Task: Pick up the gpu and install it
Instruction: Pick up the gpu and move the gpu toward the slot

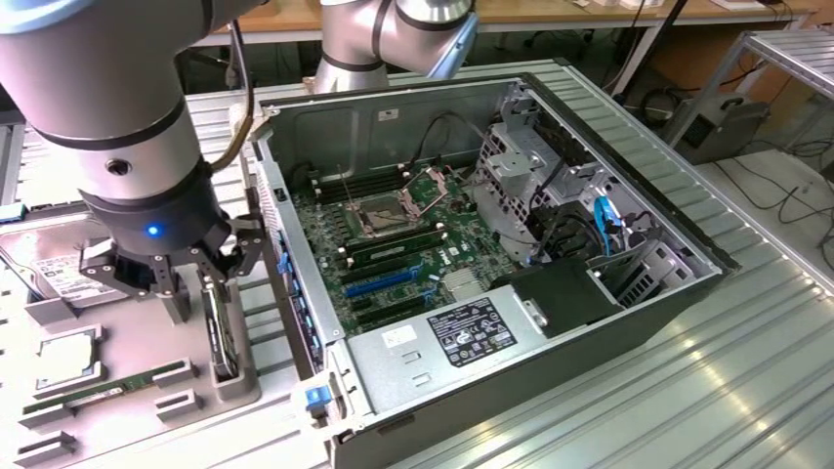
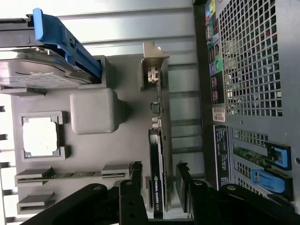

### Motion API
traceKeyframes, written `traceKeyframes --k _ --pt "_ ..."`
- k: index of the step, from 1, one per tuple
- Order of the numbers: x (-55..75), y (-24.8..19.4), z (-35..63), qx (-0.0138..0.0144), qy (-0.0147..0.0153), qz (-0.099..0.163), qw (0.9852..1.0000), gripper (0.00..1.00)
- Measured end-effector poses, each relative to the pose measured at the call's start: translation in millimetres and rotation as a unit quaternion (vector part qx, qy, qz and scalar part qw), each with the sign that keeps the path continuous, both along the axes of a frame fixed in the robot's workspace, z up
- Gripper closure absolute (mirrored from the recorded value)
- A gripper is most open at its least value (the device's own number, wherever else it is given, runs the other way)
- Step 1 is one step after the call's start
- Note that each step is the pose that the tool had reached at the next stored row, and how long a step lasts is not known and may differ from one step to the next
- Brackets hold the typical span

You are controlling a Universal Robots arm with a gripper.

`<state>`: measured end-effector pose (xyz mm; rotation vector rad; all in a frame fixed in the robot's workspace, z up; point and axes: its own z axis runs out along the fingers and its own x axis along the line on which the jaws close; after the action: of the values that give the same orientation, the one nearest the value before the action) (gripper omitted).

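The gpu (image 2: 157, 187) is a thin dark card standing on edge in a slot of the grey holder tray (image 2: 122, 154), with its silver end bracket (image 2: 154, 61) at the far end. My gripper (image 2: 159, 174) is low over the card and open. One black finger (image 2: 136, 174) stands on each side of the card, with a gap between each finger and the card. In the exterior view my gripper (image 1: 195, 291) hangs over the gpu (image 1: 223, 337) at the exterior view's left, beside the open computer case (image 1: 651, 303).
The case lies open with its motherboard (image 1: 391, 244) and blue expansion slots (image 1: 385, 278) exposed. The tray also holds a hard drive (image 1: 53, 269), a processor (image 1: 65, 357) and a green memory stick (image 1: 104, 391). The case's perforated rear panel (image 2: 248, 70) is close beside the card.
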<state>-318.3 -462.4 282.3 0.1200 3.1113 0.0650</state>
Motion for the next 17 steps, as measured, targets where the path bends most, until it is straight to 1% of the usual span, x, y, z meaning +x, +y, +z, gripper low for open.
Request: traceKeyframes --k 1,3,4,8,11,13,14,16,17 --pt "0.0 0.0 -3.7 0.0000 -0.0002 0.000 1.0000 0.58" --pt "0.0 0.0 -7.2 0.0000 -0.0003 0.000 1.0000 0.58" --pt "0.0 0.0 -10.7 0.0000 -0.0005 0.000 1.0000 0.58" --pt "0.0 0.2 -19.5 0.0000 -0.0016 0.000 1.0000 0.58" --pt "-0.1 1.2 -22.7 0.0000 -0.0017 -0.001 1.0000 0.58" --pt "-0.1 2.4 -24.4 -0.0001 -0.0017 -0.002 1.0000 0.58" --pt "-0.2 3.5 -25.2 -0.0001 -0.0017 -0.002 1.0000 0.58" --pt "-0.7 7.2 -29.0 0.0001 -0.0020 -0.003 1.0000 0.58" --pt "-1.2 7.5 -30.2 0.0000 -0.0022 -0.003 1.0000 0.58"
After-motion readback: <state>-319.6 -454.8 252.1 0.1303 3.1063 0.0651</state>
